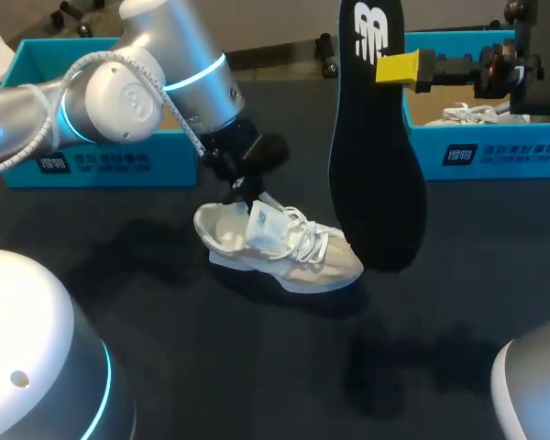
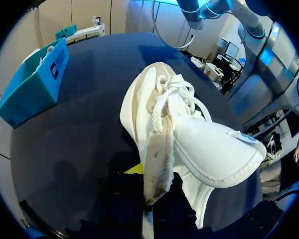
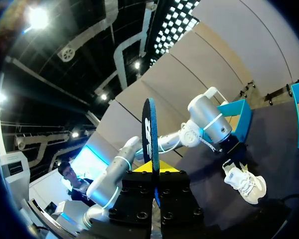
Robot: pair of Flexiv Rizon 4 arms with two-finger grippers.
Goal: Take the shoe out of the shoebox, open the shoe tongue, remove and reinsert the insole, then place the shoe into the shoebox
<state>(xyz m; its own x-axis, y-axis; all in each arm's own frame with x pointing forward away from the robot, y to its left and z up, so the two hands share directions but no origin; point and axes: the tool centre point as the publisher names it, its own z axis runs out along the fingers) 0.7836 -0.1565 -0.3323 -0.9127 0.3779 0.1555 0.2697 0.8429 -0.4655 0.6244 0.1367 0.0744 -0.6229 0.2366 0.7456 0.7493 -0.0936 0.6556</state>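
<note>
**Above the table, we are holding the insole (image 1: 376, 156) out of the shoe (image 1: 280, 246)**

On the dark table (image 1: 165, 302), the white shoe is lying outside any box. Its heel is pointing to our left side and its toe to our right. We are pinching its side rim with our left gripper (image 1: 241, 186). In the left wrist view the rim is going down between the fingers, so we are judging that this gripper is squeezed onto the shoe. The tongue (image 1: 266, 225) is standing up, and the mouth of the shoe is looking open.

We are gripping the black insole with our right gripper (image 1: 401, 69), clamped tight near its upper end. The insole is hanging straight down in the air, just beside the toe of the shoe. In the right wrist view it is showing edge-on between the fingers.

So we are thinking three jobs are done: shoe out, tongue open, insole out. Two jobs are waiting: sliding the insole back inside, then putting the shoe into a shoebox (image 1: 82, 160). That blue shoebox is sitting behind our left gripper. Another blue box (image 1: 495, 151) is sitting behind the insole, with a second white shoe (image 1: 472, 115) in it.
</note>
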